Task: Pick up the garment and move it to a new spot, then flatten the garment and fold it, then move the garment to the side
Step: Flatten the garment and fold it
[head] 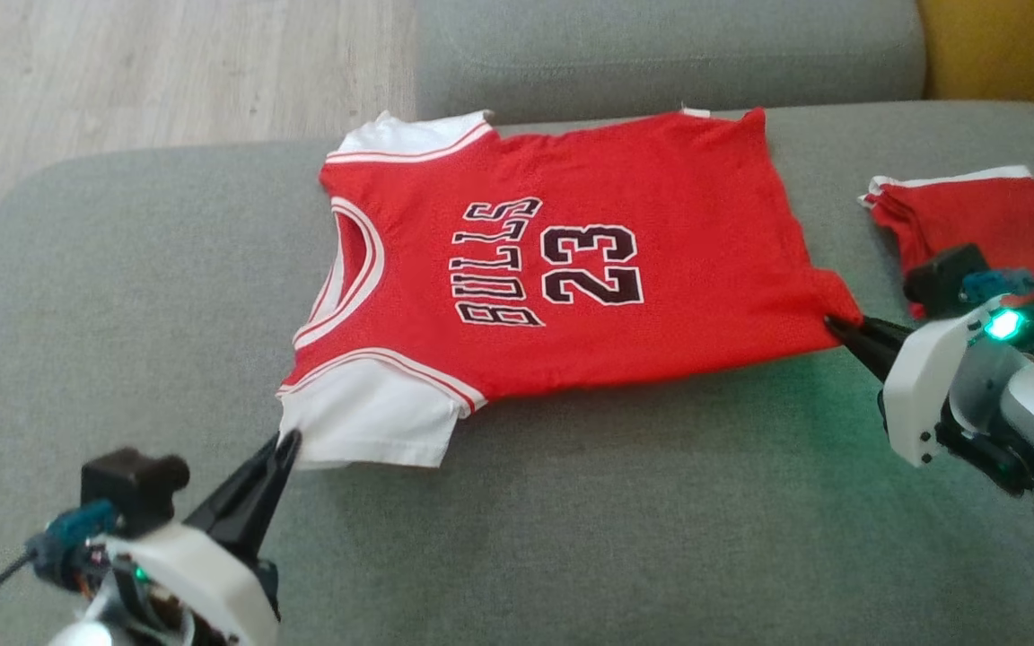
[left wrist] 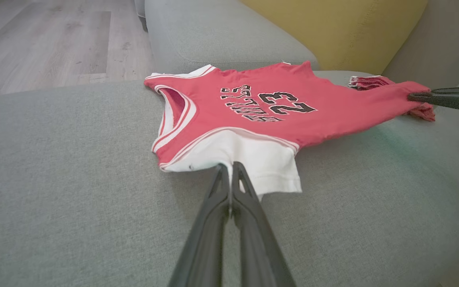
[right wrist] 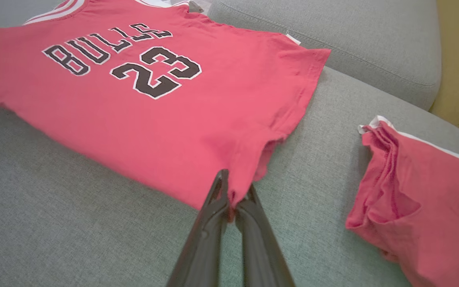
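Flattening stage: found garment (head: 571, 260) spread out, held at two near corners.

Noted garment face-up mid sofa seat (head: 122, 296), far edge against the back cushion (head: 661, 45), collar toward the seat's left end, hem toward its right. Logged red body, white sleeves with red stripe trim, black "BULLS 23" print; mostly smooth, slight rippling near the held hem corner. Saw left tool (head: 288, 441) pinched tight on the near white sleeve edge, right tool (head: 836, 325) pinched tight on the near hem corner. Judged relocation done and flattening nearly done; fold and move aside not yet begun. Noted second red garment (head: 975, 211), folded, near the seat's right end, apart from the hem.
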Tool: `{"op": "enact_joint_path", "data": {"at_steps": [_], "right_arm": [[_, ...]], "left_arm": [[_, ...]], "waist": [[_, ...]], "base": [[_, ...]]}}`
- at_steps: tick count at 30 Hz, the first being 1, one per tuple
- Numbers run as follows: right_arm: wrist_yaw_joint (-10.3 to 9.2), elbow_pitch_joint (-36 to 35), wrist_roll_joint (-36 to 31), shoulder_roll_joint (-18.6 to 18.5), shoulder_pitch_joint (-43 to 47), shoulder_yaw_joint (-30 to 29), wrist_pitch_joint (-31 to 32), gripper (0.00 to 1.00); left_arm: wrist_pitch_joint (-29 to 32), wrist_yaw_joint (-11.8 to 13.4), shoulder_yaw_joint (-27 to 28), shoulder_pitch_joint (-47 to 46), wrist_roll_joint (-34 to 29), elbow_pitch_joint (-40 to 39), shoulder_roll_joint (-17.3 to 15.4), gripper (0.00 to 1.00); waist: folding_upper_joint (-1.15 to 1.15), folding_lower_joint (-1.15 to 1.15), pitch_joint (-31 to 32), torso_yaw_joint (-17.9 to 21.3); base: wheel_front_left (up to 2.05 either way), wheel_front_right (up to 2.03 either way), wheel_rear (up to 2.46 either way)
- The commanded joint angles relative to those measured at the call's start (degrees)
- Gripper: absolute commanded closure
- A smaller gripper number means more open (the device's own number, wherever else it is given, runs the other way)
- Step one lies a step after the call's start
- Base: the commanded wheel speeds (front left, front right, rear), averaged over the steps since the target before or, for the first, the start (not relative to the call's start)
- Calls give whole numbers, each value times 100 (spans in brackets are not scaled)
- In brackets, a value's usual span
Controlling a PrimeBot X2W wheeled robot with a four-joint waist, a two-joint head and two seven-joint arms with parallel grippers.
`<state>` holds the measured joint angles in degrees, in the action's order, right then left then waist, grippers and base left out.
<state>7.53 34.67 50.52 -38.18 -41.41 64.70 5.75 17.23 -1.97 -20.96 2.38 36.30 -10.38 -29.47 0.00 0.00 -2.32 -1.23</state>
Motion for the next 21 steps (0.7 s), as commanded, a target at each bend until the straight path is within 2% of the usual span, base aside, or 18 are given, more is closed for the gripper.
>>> {"op": "enact_joint_path", "data": {"at_steps": [1,9,21], "right_arm": [[-4,-82,56,-131,-108,-54,-26,100],[-4,52,185,23,-490,-203,28,100],[-4,683,328,523,-1251,-414,298,100]], "left_arm": [[20,-12,232,-555,-62,-160,-184,100],[191,-146,147,-1551,-314,415,-244,100],[334,-405,-207,-3547,-877,1787,-285,100]], "waist": [[0,0,-104,-1],[0,0,-517,42],[0,0,-1115,137]], "base": [[0,0,0],[0,0,0],[0,0,0]]}}
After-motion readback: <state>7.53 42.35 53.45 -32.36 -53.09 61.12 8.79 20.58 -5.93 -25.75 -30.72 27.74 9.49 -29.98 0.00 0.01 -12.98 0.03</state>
